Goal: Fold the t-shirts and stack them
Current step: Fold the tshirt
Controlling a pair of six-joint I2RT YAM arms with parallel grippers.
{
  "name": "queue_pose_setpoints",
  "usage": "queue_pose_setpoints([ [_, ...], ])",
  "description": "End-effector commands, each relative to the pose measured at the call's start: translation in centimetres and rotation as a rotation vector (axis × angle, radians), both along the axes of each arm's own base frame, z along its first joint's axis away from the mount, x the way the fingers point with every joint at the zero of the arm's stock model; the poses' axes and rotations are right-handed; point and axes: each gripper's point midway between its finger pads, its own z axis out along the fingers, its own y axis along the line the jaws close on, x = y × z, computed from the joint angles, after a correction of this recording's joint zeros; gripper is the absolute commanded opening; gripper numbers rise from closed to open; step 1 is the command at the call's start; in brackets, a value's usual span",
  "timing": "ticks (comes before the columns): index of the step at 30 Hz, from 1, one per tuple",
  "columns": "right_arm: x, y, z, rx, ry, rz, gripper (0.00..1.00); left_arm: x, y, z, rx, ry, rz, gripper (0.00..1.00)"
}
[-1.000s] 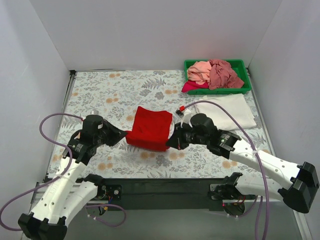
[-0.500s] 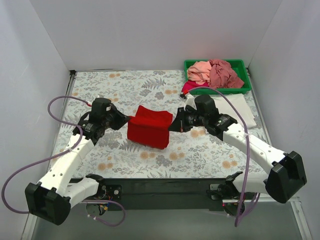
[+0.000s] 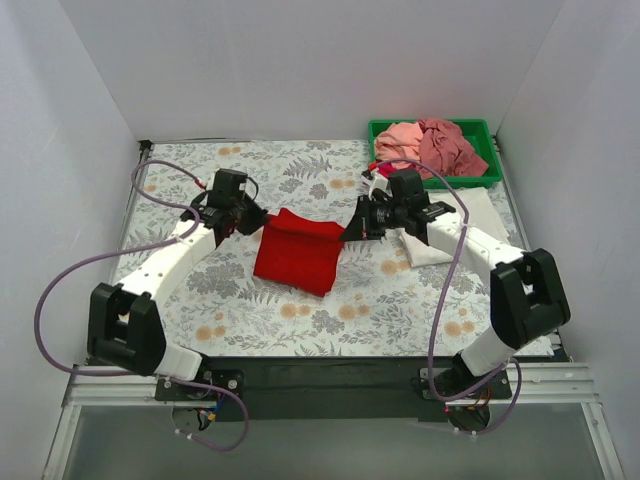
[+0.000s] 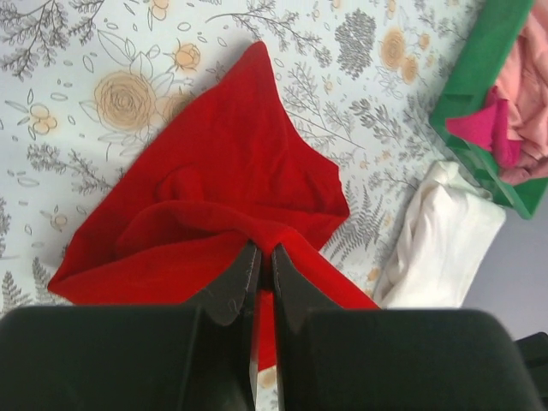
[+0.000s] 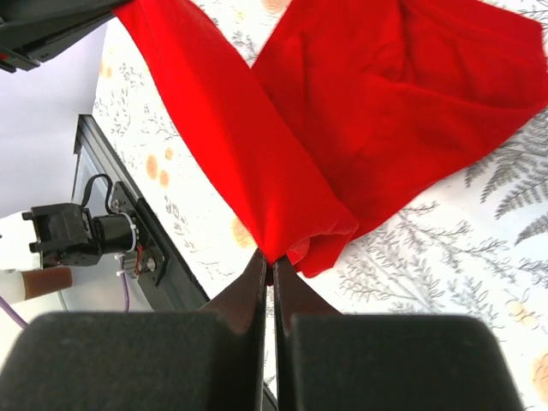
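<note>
My left gripper (image 4: 264,254) and right gripper (image 5: 269,259) are each clamped on a far corner of the red shirt (image 3: 298,255), holding that edge taut.

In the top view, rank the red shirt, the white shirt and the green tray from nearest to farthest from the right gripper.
1. Red shirt: its right corner is pinched in the right gripper.
2. White shirt: on the table, just to the gripper's right.
3. Green tray: at the table's far right corner.
</note>
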Motion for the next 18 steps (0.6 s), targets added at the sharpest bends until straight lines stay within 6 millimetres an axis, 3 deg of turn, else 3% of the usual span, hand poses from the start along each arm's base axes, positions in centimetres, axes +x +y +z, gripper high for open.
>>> queue_pose_setpoints([
  [1, 2.5, -0.5, -0.2, 0.013, -0.012, 0.007, 0.01, 3.5, 2.4, 1.0, 0.092, -0.077, 0.079, 0.0],
  [2, 3.0, -0.5, -0.6, 0.014, -0.006, 0.007, 0.01, 4.1, 2.4, -0.5, 0.108, -0.043, 0.082, 0.0],
  [8, 6.3, -1.0, -3.5, -0.026, 0.023, -0.038, 0.02, 6.7, 1.4, -3.3, 0.123, 0.004, 0.036, 0.05],
  [9, 6.9, -1.0, -4.5, -0.043, 0.037, -0.048, 0.09, 7.0, 1.5, -4.7, 0.135, 0.031, 0.038, 0.17],
  [10, 7.9, -0.9, -4.2, -0.042, 0.018, -0.055, 0.17, 7.4, 1.5, -5.2, 0.138, 0.04, 0.041, 0.27],
  [11, 8.4, -0.8, -4.2, -0.043, 0.015, -0.059, 0.49, 8.2, 1.4, -4.8, 0.136, 0.031, 0.035, 0.49],
  [12, 8.9, -0.9, -4.5, -0.053, 0.007, -0.059, 0.68, 8.4, 1.0, -6.0, 0.135, 0.061, 0.012, 0.95],
  [13, 9.3, -0.9, -4.0, -0.056, -0.01, -0.068, 0.97, 8.8, 0.9, -5.7, 0.14, 0.056, 0.005, 0.95],
  [15, 9.5, -1.3, -3.1, -0.074, -0.04, -0.093, 0.98, 8.9, 0.7, -5.2, 0.135, 0.064, -0.006, 0.96],
  [17, 8.3, -1.9, -3.6, -0.112, -0.043, -0.114, 0.98, 8.3, 0.3, -3.7, 0.101, 0.04, -0.017, 0.96],
  [18, 8.0, -2.5, -2.7, -0.14, -0.082, -0.154, 0.98, 7.4, 0.5, -4.2, 0.098, 0.053, -0.018, 0.96],
])
